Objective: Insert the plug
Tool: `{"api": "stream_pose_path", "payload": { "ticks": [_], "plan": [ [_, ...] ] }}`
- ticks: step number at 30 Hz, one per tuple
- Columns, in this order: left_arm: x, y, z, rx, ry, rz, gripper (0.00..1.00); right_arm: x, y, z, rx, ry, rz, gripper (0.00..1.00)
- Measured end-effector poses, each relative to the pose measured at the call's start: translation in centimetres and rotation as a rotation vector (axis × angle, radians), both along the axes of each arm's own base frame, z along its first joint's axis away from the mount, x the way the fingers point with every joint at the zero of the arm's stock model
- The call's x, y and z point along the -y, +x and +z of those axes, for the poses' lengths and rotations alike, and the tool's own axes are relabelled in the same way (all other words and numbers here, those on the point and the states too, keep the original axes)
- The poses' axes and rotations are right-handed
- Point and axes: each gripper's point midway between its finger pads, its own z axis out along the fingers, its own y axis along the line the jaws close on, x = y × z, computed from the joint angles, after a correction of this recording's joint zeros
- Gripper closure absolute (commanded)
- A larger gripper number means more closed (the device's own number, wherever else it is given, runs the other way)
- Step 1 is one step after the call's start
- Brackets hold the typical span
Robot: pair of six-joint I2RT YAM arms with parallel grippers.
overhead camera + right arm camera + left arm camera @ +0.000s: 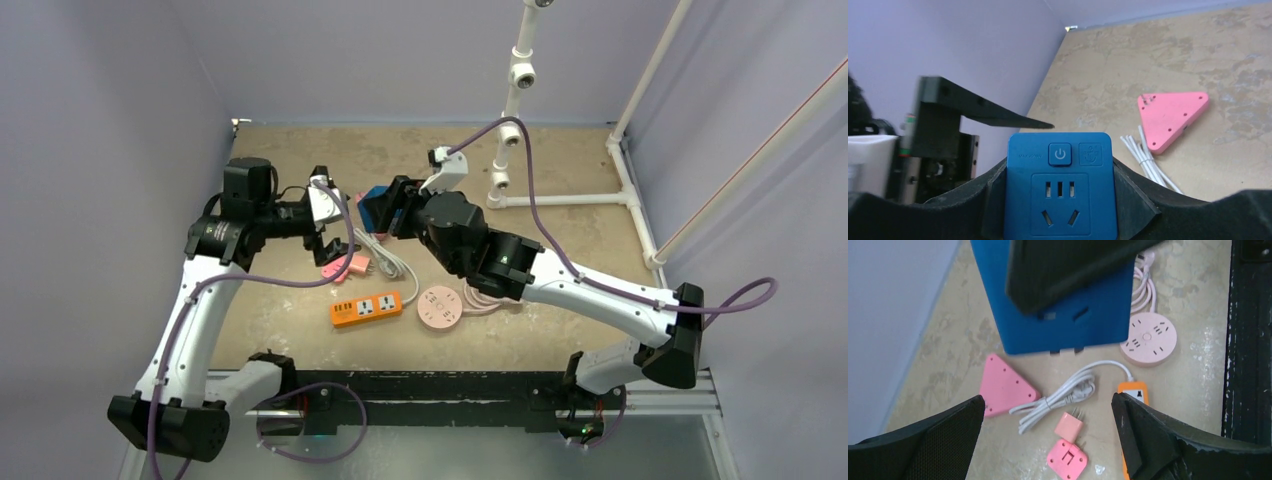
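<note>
the left gripper (1048, 400) hangs above the surface (560, 200) behind the left end of the orange rectangular power strip (366, 309), its jaws spread wide with nothing between them. below it, just behind that same end of the strip, the small pink two-pronged plug (1068, 426) lies flat beside a pink square adapter (1066, 458); whether the two touch is unclear. a bundled white cable (1063, 395) and a pink triangular socket block (1004, 385) lie farther behind the strip. above and behind the strip's right end, the right gripper (1060, 175) has its jaws closed on the sides of the blue square socket block (1060, 200). a round pink socket hub (440, 304) sits just right of the strip. the plug looks not yet picked up, and passing the blue block from the right gripper to the left seems the step in hand. next, the left jaws likely need to close on the blue block, then the right jaws can let it go.
</note>
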Motion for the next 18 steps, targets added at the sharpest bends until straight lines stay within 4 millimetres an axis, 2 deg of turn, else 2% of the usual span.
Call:
{"api": "stream_pose_path", "payload": {
  "ticks": [4, 8, 12, 18],
  "plan": [
    [1.0, -0.4, 2.3, 0.044, -0.054, 0.009, 0.01, -1.3, 0.0, -1.3, -0.01, -0.03, 0.045, 1.0],
    [0.9, -0.1, 2.6, 0.051, -0.066, 0.041, 0.01, -2.4, -0.2, -2.3, -0.024, -0.048, 0.078, 1.0],
    [0.9, -0.6, 2.7, 0.058, -0.093, 0.058, 0.01, -2.8, 0.0, -1.6, -0.022, -0.03, 0.077, 1.0],
    [1.5, -2.2, 4.5, 0.07, -0.168, 0.031, 0.01, -3.1, 0.0, -0.3, -0.008, 0.016, 0.078, 1.0]
  ]
}}
